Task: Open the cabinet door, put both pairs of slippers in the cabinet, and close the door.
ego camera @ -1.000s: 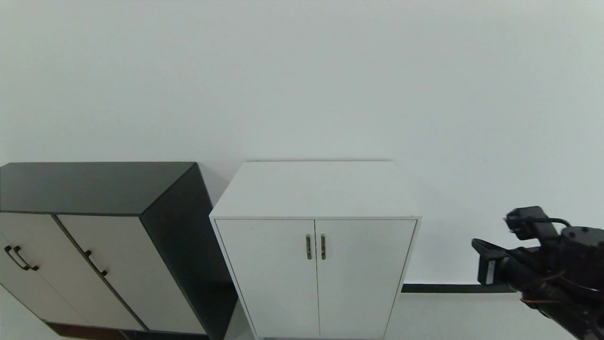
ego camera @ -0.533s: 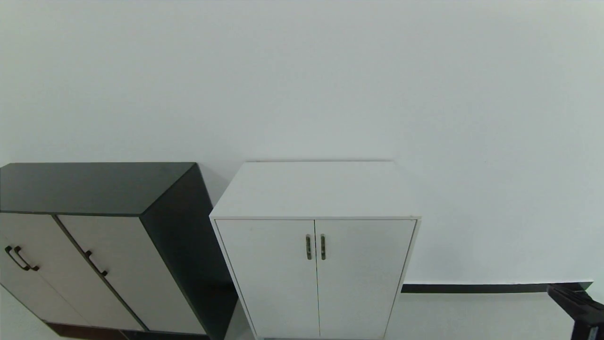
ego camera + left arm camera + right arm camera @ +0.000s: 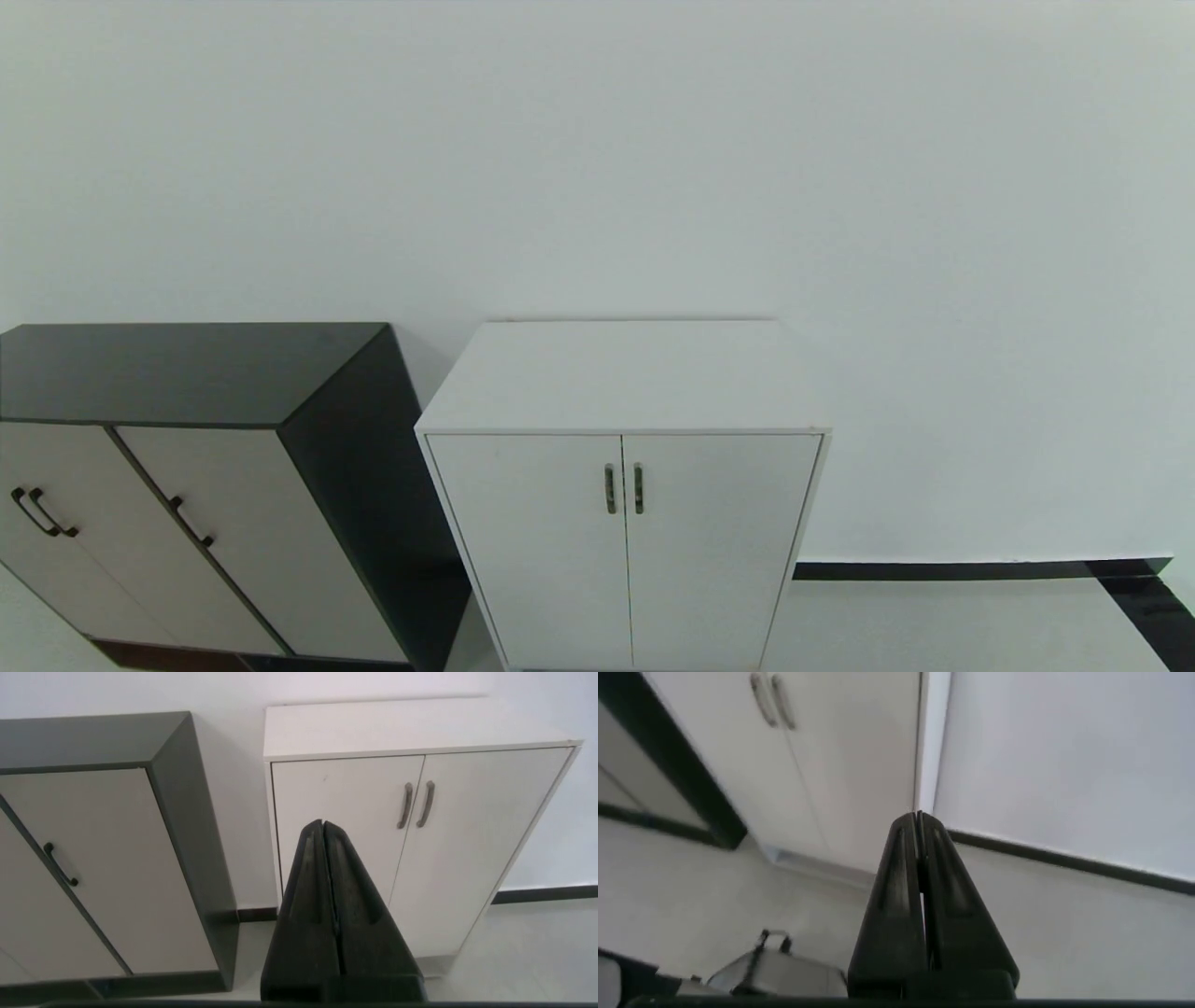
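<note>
The white cabinet (image 3: 624,523) stands against the wall with both doors shut, its two handles (image 3: 624,488) side by side at the middle seam. The left wrist view shows the same cabinet (image 3: 420,812) ahead and well beyond my left gripper (image 3: 323,826), which is shut with nothing in it. My right gripper (image 3: 920,819) is shut and empty too, held high over the floor off the cabinet's right front corner (image 3: 924,784).
A dark cabinet with pale doors (image 3: 187,485) stands close on the white cabinet's left. A black baseboard strip (image 3: 943,569) runs along the wall on the right, over open pale floor (image 3: 934,625). A grey metal object (image 3: 771,966) lies on the floor below my right gripper.
My right arm has dropped out of the head view: it was at the right edge a second ago, then barely visible, and is now gone. The cabinets have not moved.
</note>
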`<state>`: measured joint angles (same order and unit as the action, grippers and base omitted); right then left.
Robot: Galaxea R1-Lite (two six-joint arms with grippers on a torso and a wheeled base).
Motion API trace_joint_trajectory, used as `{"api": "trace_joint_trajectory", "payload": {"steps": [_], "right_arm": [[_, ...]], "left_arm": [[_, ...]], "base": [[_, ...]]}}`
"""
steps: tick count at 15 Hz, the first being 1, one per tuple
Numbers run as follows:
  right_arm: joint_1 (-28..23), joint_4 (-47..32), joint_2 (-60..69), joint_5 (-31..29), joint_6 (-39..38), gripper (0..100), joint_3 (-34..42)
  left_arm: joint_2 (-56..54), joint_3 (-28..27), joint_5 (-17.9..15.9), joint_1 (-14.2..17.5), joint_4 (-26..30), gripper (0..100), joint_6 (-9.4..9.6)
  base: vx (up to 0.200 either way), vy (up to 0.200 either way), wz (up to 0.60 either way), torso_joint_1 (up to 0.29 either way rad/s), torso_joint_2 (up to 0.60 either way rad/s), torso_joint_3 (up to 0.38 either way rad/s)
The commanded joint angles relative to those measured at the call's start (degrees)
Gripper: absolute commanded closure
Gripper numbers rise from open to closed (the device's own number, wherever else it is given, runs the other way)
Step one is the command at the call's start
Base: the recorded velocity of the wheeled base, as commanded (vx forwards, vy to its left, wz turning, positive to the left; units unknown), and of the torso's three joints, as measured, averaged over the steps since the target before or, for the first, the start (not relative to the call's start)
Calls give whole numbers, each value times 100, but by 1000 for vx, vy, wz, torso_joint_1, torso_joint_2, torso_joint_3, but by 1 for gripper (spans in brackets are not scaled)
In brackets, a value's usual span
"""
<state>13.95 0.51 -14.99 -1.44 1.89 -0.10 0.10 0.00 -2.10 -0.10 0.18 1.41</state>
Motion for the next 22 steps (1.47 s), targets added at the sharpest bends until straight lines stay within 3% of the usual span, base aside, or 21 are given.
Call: {"api": "trace_joint_trajectory", "payload": {"steps": [1, 2, 3, 6, 15, 22], "right_arm": [[-612, -60, 568, 12, 57, 100, 1], [-1272, -60, 638, 12, 66, 100, 1], [-1412, -60, 1016, 12, 66, 100, 10], [-1377, -60, 1491, 144, -321, 100, 10], [-1377, -60, 1499, 126, -215, 100, 10], [-1377, -42, 1491, 21, -584, 100, 10]], "left_arm": [[-1, 0, -1, 1, -1, 100, -1], [-1, 0, -1, 1, -1, 100, -1], [-1, 0, -1, 1, -1, 100, -1], [-1, 0, -1, 1, -1, 100, -1], [-1, 0, -1, 1, -1, 100, -10], [-1, 0, -1, 1, -1, 100, -10]], "base": [[0, 0, 0, 0, 0, 0], [0, 0, 0, 0, 0, 0], [0, 0, 0, 0, 0, 0], [0, 0, 0, 0, 0, 0], [0, 0, 0, 0, 0, 0], [0, 0, 0, 0, 0, 0]]}}
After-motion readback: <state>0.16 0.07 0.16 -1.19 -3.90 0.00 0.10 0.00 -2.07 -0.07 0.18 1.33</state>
